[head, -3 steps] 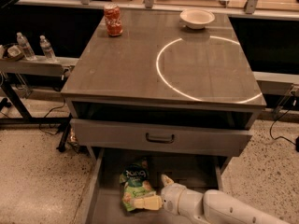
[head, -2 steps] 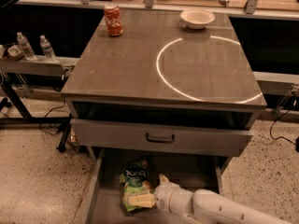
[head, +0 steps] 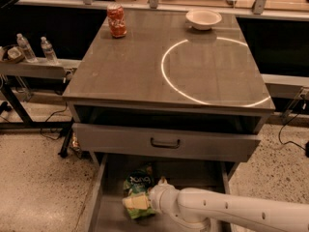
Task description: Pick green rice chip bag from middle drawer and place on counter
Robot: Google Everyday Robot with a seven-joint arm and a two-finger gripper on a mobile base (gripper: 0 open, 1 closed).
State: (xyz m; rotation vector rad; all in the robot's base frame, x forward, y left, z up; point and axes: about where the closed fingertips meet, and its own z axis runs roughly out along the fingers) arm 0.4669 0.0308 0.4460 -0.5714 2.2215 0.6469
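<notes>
Gripper (head: pixel 153 197) is down inside the open middle drawer (head: pixel 112 212), at the end of the white arm (head: pixel 227 210) that comes in from lower right. Its fingers reach over the lower half of the green rice chip bag (head: pixel 137 196), touching or very nearly so. How far open it is: fully open, and it has no hold on the bag. Bag lies flat on the drawer floor, left of centre, nearer the left wall than the right. Long axis runs roughly front to back of the drawer, slightly tilted; dark green end with white lettering points toward the cabinet, light green end toward the drawer's open front. Above it, a closed grey drawer front (head: pixel 165 143) with dark handle. The counter (head: pixel 125 66) carries a white ring (head: pixel 162 69) on its right half, a red soda can (head: pixel 117 20) upright at the back left and a white bowl (head: pixel 203 18) at the back right. Two water bottles (head: pixel 47 50) stand on the side shelf (head: pixel 38 67) at left.
</notes>
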